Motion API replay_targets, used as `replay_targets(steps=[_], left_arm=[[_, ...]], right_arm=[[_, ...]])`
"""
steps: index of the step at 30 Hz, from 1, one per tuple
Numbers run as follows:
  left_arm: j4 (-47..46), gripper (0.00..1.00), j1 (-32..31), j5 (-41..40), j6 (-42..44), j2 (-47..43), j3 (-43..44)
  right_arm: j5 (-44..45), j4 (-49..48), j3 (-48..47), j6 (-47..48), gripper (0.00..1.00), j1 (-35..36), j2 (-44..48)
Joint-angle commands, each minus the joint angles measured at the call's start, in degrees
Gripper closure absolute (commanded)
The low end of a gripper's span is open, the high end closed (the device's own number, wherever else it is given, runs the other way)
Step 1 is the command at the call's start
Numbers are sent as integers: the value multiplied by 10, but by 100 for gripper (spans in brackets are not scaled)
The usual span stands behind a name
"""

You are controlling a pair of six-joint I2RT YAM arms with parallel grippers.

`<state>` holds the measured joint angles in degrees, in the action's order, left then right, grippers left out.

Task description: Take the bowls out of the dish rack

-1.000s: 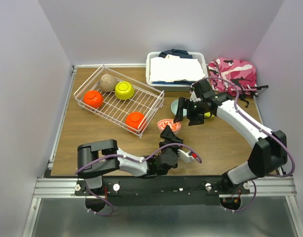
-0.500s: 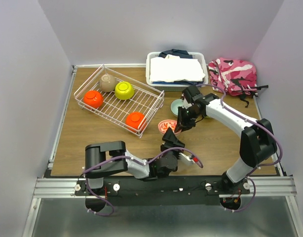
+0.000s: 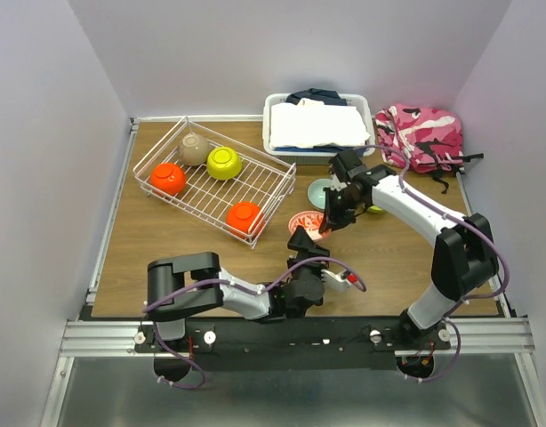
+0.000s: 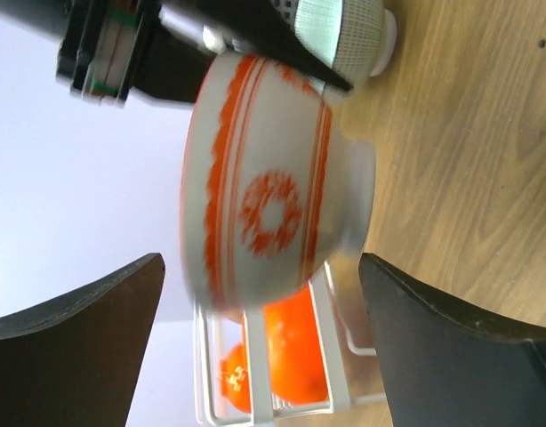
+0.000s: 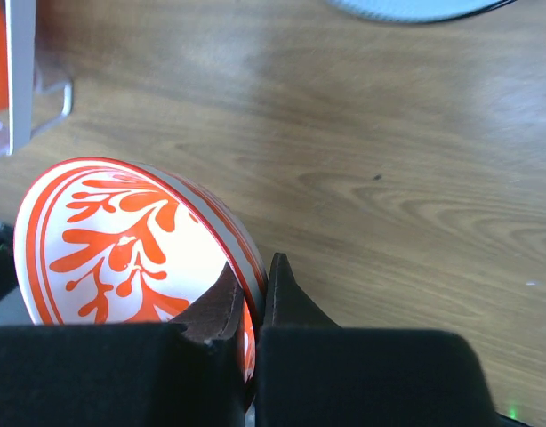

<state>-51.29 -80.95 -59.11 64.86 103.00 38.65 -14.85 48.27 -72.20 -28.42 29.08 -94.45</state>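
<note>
Four bowls (image 3: 224,163) sit in the dish rack (image 3: 255,184) overhead; beside it the red-patterned bowl (image 3: 305,220) changes hands. Left wrist: left gripper (image 4: 260,262) has sprung wide (released). Right wrist: right gripper (image 5: 253,280) now pinches its rim: handover done.

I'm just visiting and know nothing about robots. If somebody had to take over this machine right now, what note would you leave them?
Left gripper: open, jaws on either side of the red-patterned bowl without touching it.
Right gripper: shut on that bowl's rim, holding it tilted just outside the dish rack.
Done: the red-patterned bowl and the pale grey bowl are out of the rack.
Left: four bowls in the rack: the taupe bowl, the lime-yellow bowl, the left orange bowl and the near orange bowl.
</note>
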Motion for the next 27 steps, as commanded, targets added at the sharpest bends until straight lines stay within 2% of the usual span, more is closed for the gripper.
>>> replay_targets(steps=[1,3,6,10,14,17,18,19,21,23,27], left_arm=[[189,1,3,16,-203,-75,50],[273,1,3,40,-279,-110,62],[366,1,9,94,-342,-148,85],[455,1,23,146,-412,-189,123],[541,1,65,254,-495,-255,164],[607,1,140,311,-549,-293,202],[631,1,163,356,-583,-302,209],[639,1,213,375,-597,-311,217],[654,1,258,415,-644,-332,223],[658,1,318,433,-676,-349,223],[660,1,388,445,-719,-356,208]], right_arm=[[82,-37,-29,0,99,-29,28],[105,-60,-29,-4,99,-45,35],[145,-116,-21,0,99,-61,50],[201,-218,2,12,99,-67,61],[228,-302,34,19,99,-70,63],[232,-355,54,28,99,-70,51],[231,-370,60,35,99,-71,47],[232,-384,65,38,99,-70,38],[236,-414,76,46,99,-72,30],[241,-431,81,50,99,-71,18],[249,-459,105,57,99,-71,12]])
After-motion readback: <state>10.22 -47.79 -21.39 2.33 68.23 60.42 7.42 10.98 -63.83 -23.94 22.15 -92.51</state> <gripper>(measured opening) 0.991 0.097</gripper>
